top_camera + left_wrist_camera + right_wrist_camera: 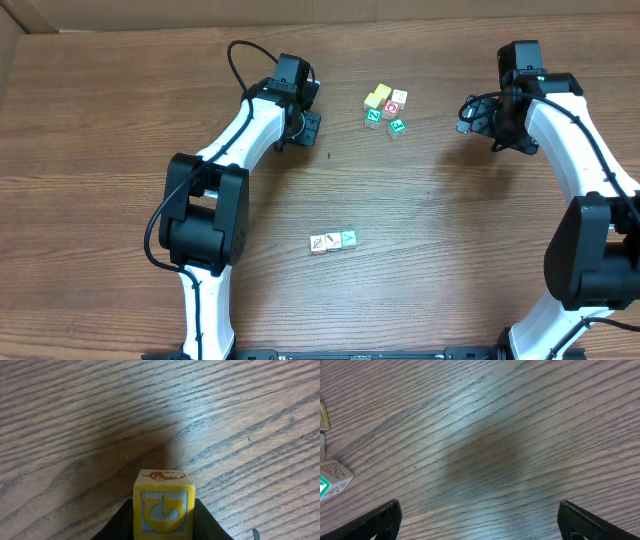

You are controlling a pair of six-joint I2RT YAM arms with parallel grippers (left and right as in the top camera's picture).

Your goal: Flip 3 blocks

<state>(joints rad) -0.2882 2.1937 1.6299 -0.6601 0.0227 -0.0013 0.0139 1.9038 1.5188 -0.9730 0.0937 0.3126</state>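
Note:
Three blocks lie in a short row at the table's middle: a white one (pixel 318 243), a white one with a reddish mark (pixel 333 241) and a teal one (pixel 349 238). Neither gripper is near them. My left gripper (pixel 164 520) is far back, left of the cluster, shut on a yellow-edged cube (pixel 164 502) with a yellow letter on a pale face and a brown picture on top. In the overhead view this gripper (pixel 311 126) hides the cube. At the back right, my right gripper (pixel 480 525) stands open over bare wood, its fingers (pixel 385 520) far apart.
A cluster of cubes sits at the back centre: yellow ones (pixel 378 97), a red-faced one (pixel 392 107), a white one (pixel 400 96) and two green ones (pixel 373 117). The right wrist view catches a white W cube (pixel 335 472) at its left edge.

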